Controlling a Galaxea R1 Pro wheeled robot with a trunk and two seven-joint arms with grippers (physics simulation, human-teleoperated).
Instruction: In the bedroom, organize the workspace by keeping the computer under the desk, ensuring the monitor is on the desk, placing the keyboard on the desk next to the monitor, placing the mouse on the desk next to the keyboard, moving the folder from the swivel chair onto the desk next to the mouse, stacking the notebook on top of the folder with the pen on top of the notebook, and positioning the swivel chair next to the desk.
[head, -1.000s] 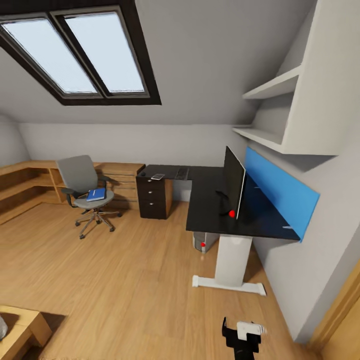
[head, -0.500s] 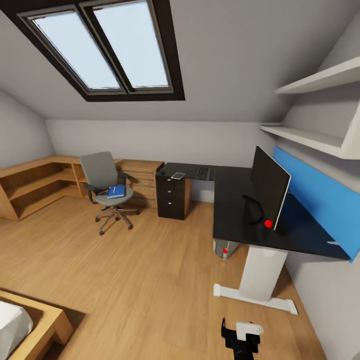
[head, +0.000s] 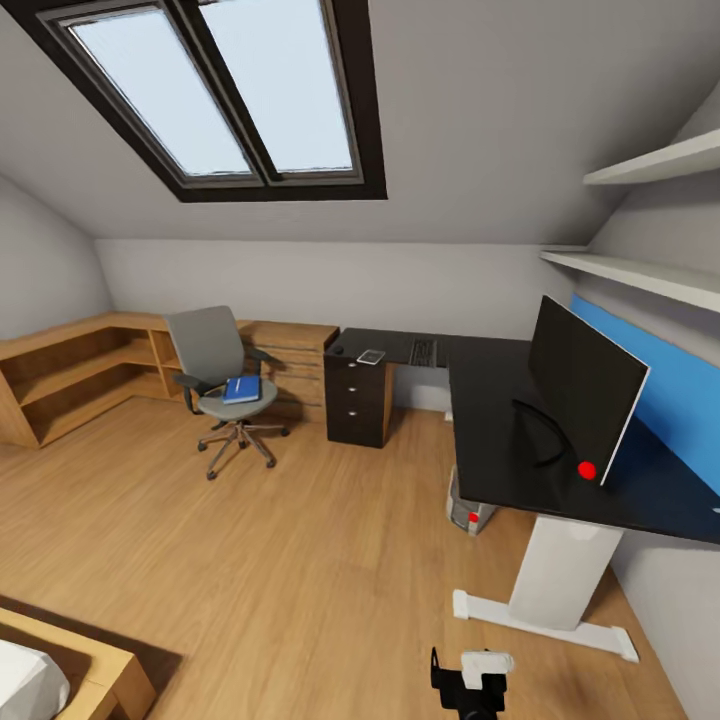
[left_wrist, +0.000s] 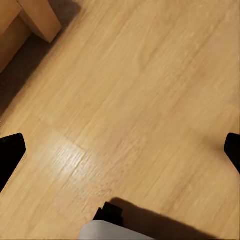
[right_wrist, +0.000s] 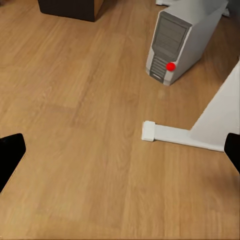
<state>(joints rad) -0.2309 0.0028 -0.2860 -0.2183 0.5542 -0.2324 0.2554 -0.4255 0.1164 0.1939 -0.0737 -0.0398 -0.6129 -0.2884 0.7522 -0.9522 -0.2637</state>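
Observation:
The desk (head: 500, 420) with its black L-shaped top stands against the right wall. On it stands the monitor (head: 585, 385), and at the far end lie the keyboard (head: 423, 352), the notebook (head: 371, 356) and the small black mouse (head: 338, 350). The computer (head: 468, 508) sits on the floor under the desk, also in the right wrist view (right_wrist: 175, 40). Left of the drawer unit, the swivel chair (head: 215, 350) carries the blue folder (head: 241, 389) on its seat. My left gripper (left_wrist: 120, 150) and right gripper (right_wrist: 120, 150) hang open over the floor, holding nothing. I cannot make out the pen.
The desk's white leg and foot (head: 545, 615) stand on the floor ahead. A wooden bed corner (head: 80, 670) is at the near left. Low wooden shelving (head: 70, 365) and a dresser (head: 295, 350) line the far wall. Wall shelves (head: 640, 270) hang above the desk.
The whole view has shifted: the camera has turned and come closer to the desk, so the desk and monitor look larger. Nothing in the room has moved.

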